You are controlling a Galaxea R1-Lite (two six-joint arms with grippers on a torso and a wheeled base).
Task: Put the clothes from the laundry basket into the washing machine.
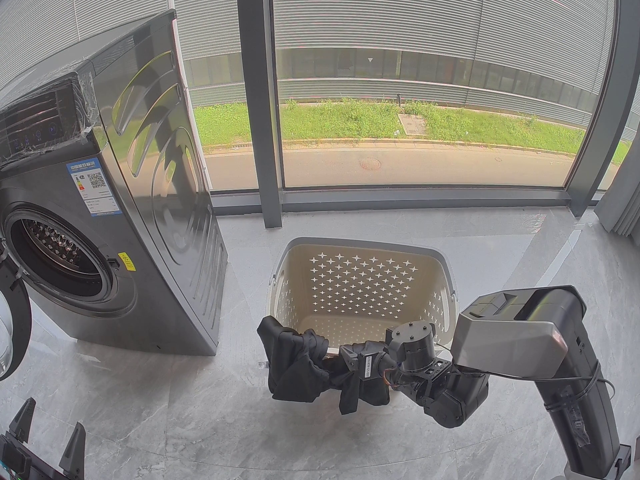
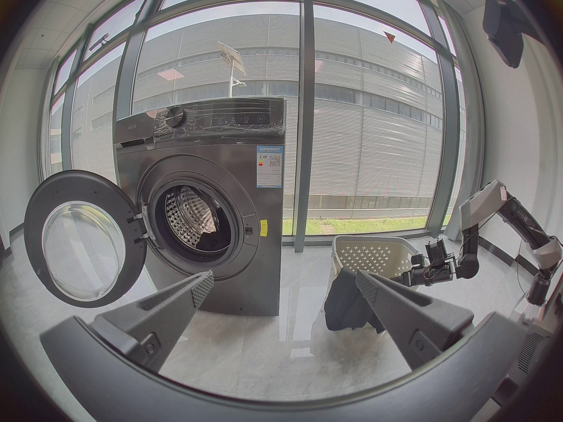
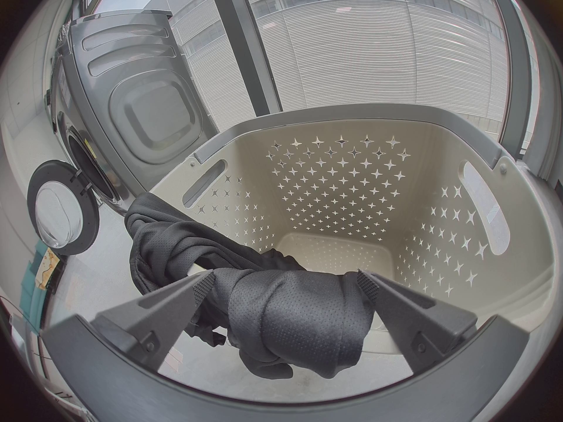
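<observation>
The cream laundry basket (image 1: 373, 245) stands on the floor in the middle, its bottom bare. A black garment (image 1: 293, 361) hangs over its near left rim and down the outside. My right gripper (image 1: 357, 368) is at that rim, jaws wide apart on either side of a bunch of the garment (image 3: 281, 317), not closed on it. The grey washing machine (image 1: 153, 188) stands to the left, with its round door (image 2: 82, 238) swung open and its drum (image 2: 196, 218) exposed. My left gripper (image 1: 50, 435) is low at the near left, open and holding nothing.
Floor-to-ceiling windows with a dark pillar (image 1: 257, 101) run behind the basket. Smooth marble floor (image 1: 200, 408) lies free between the basket and the machine. The open door (image 1: 13, 321) juts toward my left arm.
</observation>
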